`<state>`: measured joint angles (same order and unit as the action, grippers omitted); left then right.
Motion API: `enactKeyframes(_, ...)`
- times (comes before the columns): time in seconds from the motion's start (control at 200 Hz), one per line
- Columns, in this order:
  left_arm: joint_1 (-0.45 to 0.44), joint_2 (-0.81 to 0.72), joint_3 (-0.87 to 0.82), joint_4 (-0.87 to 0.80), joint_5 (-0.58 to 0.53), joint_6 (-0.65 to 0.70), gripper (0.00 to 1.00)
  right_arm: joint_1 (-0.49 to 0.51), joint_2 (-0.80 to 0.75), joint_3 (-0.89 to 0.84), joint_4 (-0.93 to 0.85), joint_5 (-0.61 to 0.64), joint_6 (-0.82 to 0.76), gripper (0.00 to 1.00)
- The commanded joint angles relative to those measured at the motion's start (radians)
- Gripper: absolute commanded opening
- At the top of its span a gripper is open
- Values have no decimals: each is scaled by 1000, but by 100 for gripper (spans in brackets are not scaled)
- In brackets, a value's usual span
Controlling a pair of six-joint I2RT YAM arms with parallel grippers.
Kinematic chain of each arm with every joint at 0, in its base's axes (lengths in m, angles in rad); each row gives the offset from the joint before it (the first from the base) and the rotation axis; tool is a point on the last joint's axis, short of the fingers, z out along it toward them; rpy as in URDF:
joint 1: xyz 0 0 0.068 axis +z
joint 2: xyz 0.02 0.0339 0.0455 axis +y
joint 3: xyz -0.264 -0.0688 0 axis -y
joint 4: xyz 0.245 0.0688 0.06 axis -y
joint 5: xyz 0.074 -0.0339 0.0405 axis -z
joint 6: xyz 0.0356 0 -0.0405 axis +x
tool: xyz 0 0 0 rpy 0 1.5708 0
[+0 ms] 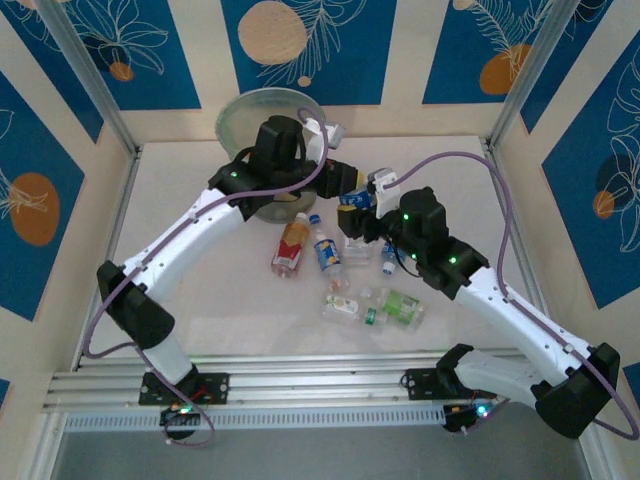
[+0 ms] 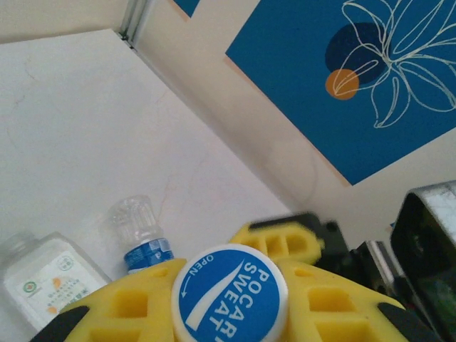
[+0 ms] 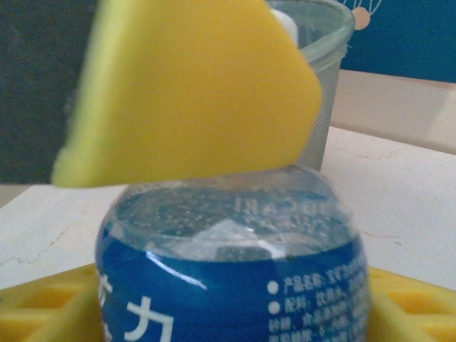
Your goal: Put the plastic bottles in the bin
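Observation:
A clear plastic bottle [image 1: 355,199] with a blue label hangs in the air between my two grippers, just in front of the bin [image 1: 235,112]. My left gripper [image 1: 357,184] is shut on its neck. In the left wrist view the blue and white cap [image 2: 229,293] sits squeezed between the yellow fingers [image 2: 128,303]. My right gripper [image 1: 360,216] is closed on the bottle. Its fingers [image 3: 50,306] pinch the bottle's labelled body. Several more plastic bottles lie on the table, among them a red-labelled one [image 1: 290,248] and a green-labelled one [image 1: 402,305].
The translucent bin [image 3: 331,71] stands at the table's back, close behind the held bottle. Two loose bottles [image 2: 141,235] [image 2: 43,274] lie below my left gripper. Metal frame posts and patterned walls close in the table's sides and back.

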<state>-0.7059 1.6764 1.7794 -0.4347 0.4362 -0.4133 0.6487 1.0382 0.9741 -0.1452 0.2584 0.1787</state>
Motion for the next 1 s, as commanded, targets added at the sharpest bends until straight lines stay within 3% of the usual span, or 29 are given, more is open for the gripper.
enactKeyframes(0.0,10,-55,41,-9,-156,97,3,9,-15,65,-31,30,14,92)
enactKeyframes(0.04,18,-61,57,-18,-201,117,3,9,-24,74,-50,44,30,100)
enactKeyframes(0.4,161,-31,221,31,-388,217,3,6,-121,140,-227,162,133,99)
enactKeyframes(0.805,297,173,505,-7,-577,411,4,6,-180,138,-388,245,245,99)
enactKeyframes(0.995,324,283,584,9,-599,404,4,8,-185,134,-420,257,278,99)
